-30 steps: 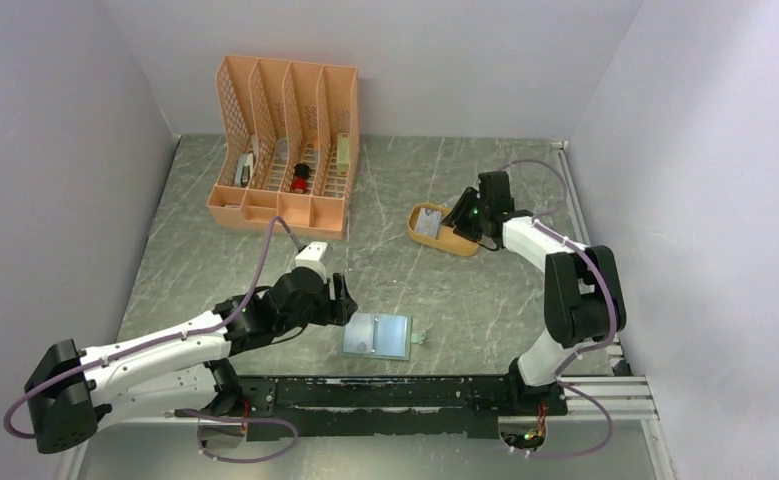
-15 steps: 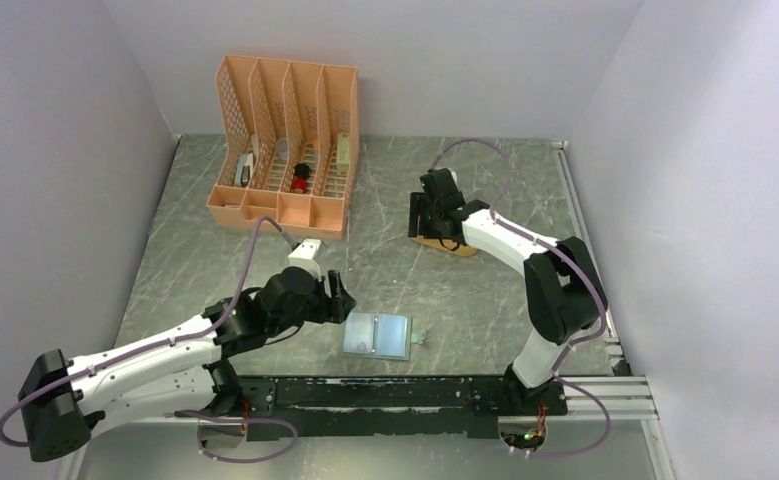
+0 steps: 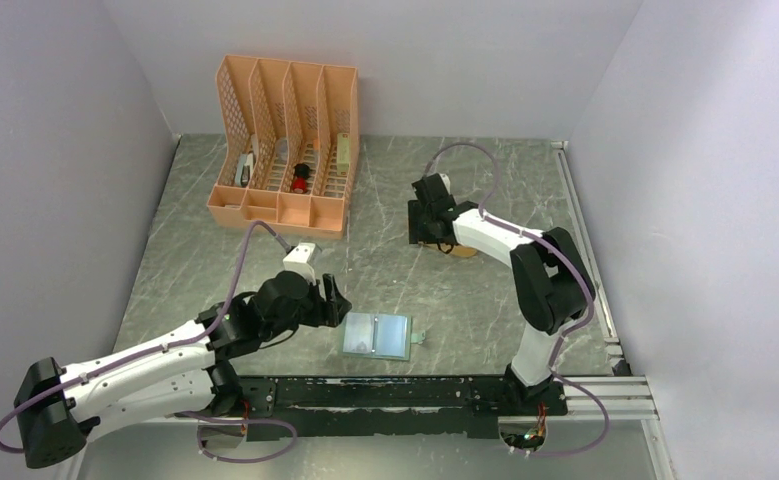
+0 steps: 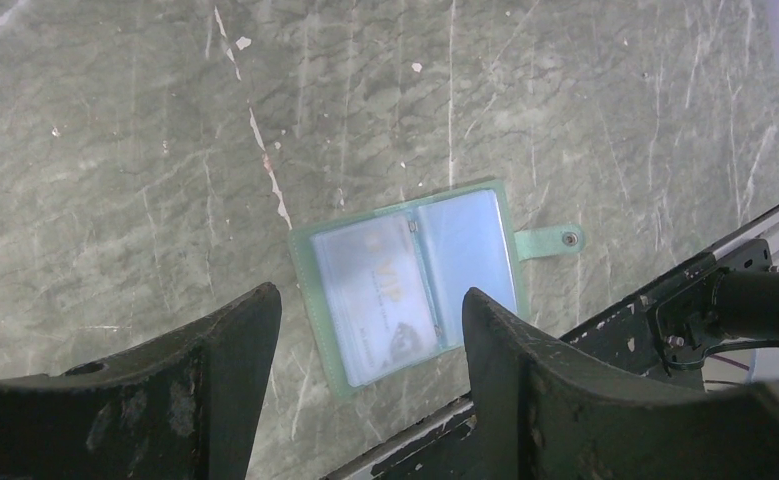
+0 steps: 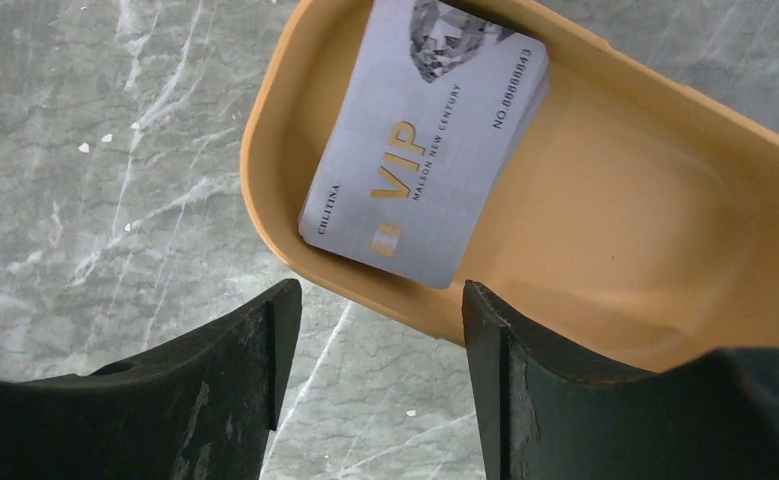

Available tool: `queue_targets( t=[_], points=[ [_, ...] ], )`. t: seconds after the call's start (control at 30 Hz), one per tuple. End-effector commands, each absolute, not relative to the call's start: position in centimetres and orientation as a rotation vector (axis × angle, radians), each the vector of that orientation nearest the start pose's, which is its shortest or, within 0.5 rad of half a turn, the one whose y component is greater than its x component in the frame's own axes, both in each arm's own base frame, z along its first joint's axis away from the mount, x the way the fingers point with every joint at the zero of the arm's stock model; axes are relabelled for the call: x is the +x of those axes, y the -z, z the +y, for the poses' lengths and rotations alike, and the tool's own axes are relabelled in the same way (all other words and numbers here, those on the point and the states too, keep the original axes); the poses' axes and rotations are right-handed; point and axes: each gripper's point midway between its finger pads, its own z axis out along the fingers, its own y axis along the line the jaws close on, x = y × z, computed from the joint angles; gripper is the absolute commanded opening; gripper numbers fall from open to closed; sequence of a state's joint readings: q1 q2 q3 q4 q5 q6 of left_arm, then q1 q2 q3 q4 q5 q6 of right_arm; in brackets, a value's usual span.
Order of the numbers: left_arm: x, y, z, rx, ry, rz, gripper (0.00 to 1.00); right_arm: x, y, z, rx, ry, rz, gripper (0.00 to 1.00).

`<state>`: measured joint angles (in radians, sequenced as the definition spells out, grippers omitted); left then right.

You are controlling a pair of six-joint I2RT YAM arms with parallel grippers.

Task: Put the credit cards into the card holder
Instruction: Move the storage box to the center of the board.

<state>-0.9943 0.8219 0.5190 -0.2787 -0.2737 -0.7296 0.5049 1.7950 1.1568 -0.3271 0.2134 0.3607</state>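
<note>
Here the right gripper point(image 5: 373, 300) hangs with its jaws spread wide and nothing between them, poised over one end of the mustard-yellow tray point(image 5: 615, 210). A pale grey credit card point(image 5: 420, 150) with gold "VIP" lettering lies slanted inside that end of the tray, its lower corner close to the rim, just beyond the fingertips. Whether more than one card is stacked there cannot be told. In the overhead view this gripper point(image 3: 427, 215) and its wrist cover most of the tray, which sits toward the right rear of the grey marbled table point(image 3: 465, 300).

The left gripper point(image 4: 370, 300) is likewise wide open and empty, hovering above the table just left of the card holder point(image 4: 415, 280). The sage-green holder lies unfolded and flat, its snap tab point(image 4: 550, 240) pointing away to the right, near the black rail point(image 3: 415, 390) at the table's front edge. A sleeved card point(image 4: 375, 290) shows through its left clear pocket. The peach desk organizer point(image 3: 285, 150) stands at the rear left, well apart from both arms.
</note>
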Motion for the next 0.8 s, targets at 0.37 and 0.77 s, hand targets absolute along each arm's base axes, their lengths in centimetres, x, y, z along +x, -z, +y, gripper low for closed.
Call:
queue_targets(
  t=[0.37, 0.77],
  points=[
    [17.5, -12.3, -22.4, 0.114, 0.691, 2.212, 0.71, 33.2, -4.2, 20.2, -0.264, -0.056, 2.523, 0.54],
    [17.2, -11.8, -22.3, 0.096, 0.693, 2.228, 0.71, 26.9, -4.1, 22.2, -0.444, -0.146, 2.509, 0.38]
  ],
)
